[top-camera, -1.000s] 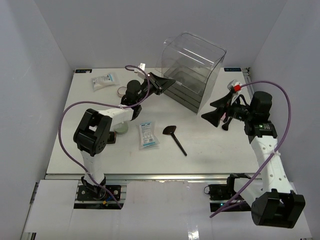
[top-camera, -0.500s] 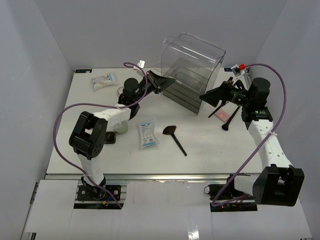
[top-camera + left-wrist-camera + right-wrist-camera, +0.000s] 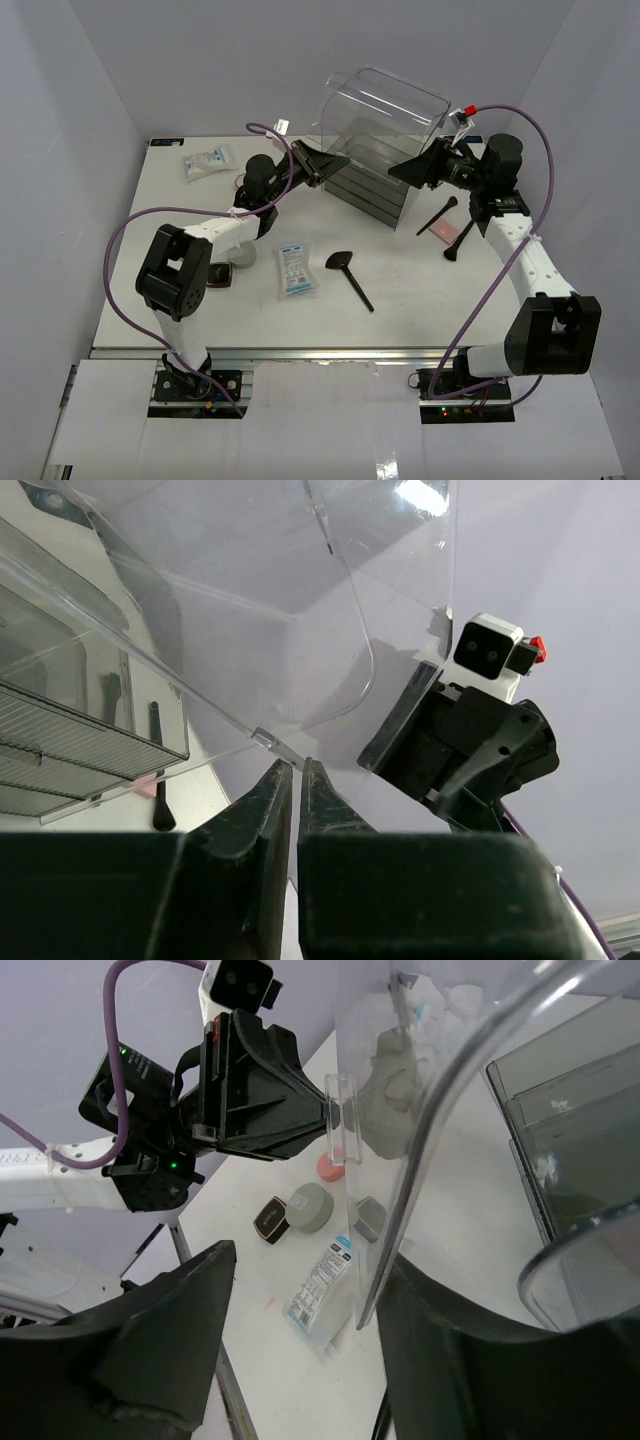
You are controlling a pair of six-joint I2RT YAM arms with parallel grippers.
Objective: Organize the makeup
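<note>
The drawer box (image 3: 385, 130) sat at the back
Packet (image 3: 296, 271) lay left of the flat brush (image 3: 349, 274), palette (image 3: 443, 231) off to the right.

1 flat black brush (image 3: 352, 280) lies in the middle. 1 white-and-blue packet (image 3: 296, 270) lies just left of it. The other packet (image 3: 208, 161) lies far back on the left. A round pale compact (image 3: 240, 257) sits left of the near packet. On the right, a thin black brush (image 3: 437, 215) and a second thin brush (image 3: 461, 240) lie with a pink palette (image 3: 443, 232) between them.
</note>
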